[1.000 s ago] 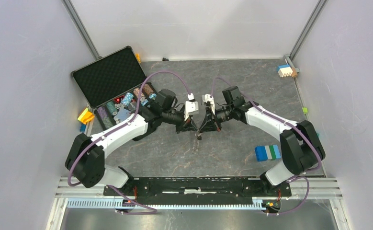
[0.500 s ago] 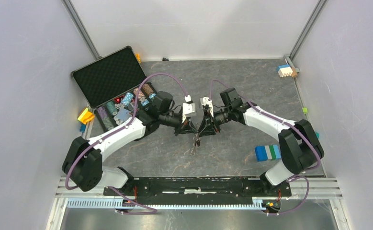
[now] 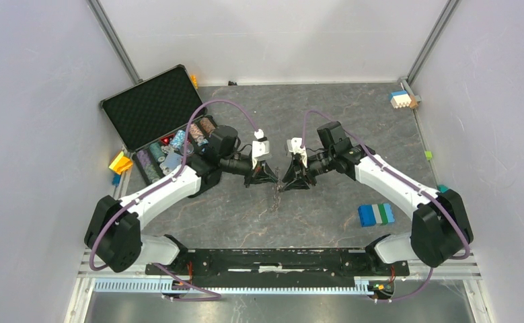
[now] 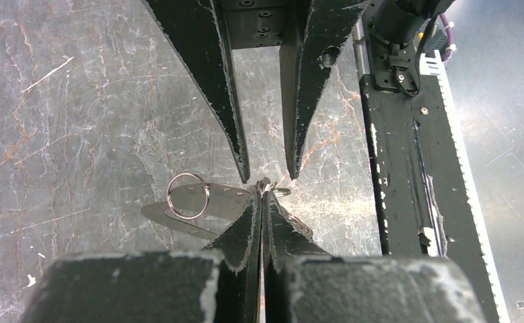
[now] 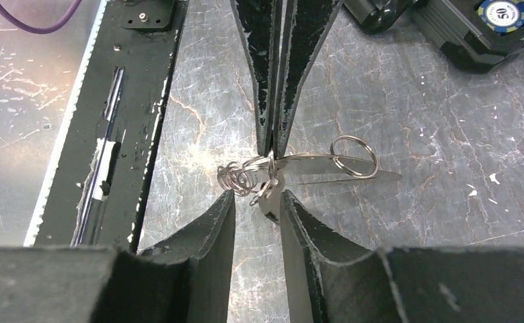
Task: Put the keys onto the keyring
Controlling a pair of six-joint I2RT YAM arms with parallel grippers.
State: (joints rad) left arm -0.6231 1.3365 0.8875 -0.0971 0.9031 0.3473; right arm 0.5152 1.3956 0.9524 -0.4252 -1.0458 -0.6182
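From above, the left gripper (image 3: 272, 180) and the right gripper (image 3: 284, 182) meet in the middle of the bench (image 3: 245, 215), with the keys (image 3: 276, 193) at 6 o'clock of them.

Left wrist: the left gripper is pinched tight on the keys. A round keyring (image 4: 169, 196) sits at 9 o'clock.

Right wrist: the right gripper's fingers stand apart.

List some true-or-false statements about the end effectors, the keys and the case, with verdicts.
1. The left end effector is shut on the keys. True.
2. The right end effector is shut too. False: it is open.
3. A round ring sits at the flat silver blade's end. True.
4. The black case is closed. False: it lies open, with poker chips inside.
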